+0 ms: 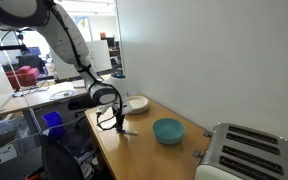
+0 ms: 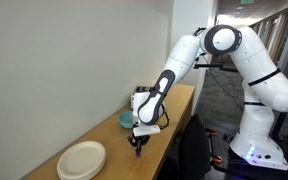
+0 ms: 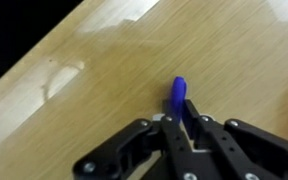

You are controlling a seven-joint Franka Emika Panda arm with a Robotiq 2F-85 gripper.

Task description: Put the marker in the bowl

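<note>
My gripper (image 3: 178, 122) is shut on the marker (image 3: 177, 95), whose blue-purple end sticks out past the fingertips over the wooden table. In both exterior views the gripper (image 1: 120, 125) (image 2: 139, 143) points down close to the tabletop near the table's front edge. The marker shows as a small whitish stick (image 1: 126, 131) with a blue-purple end at the fingertips. The teal bowl (image 1: 168, 130) sits on the table a short way from the gripper. In an exterior view the bowl (image 2: 126, 120) is partly hidden behind the gripper.
A stack of off-white plates (image 1: 136, 103) (image 2: 82, 159) lies on the wooden table (image 1: 144, 150). A silver toaster (image 1: 246, 155) stands at one end. A white wall runs along the table's back edge. A blue waste bin (image 1: 52, 121) stands off the table.
</note>
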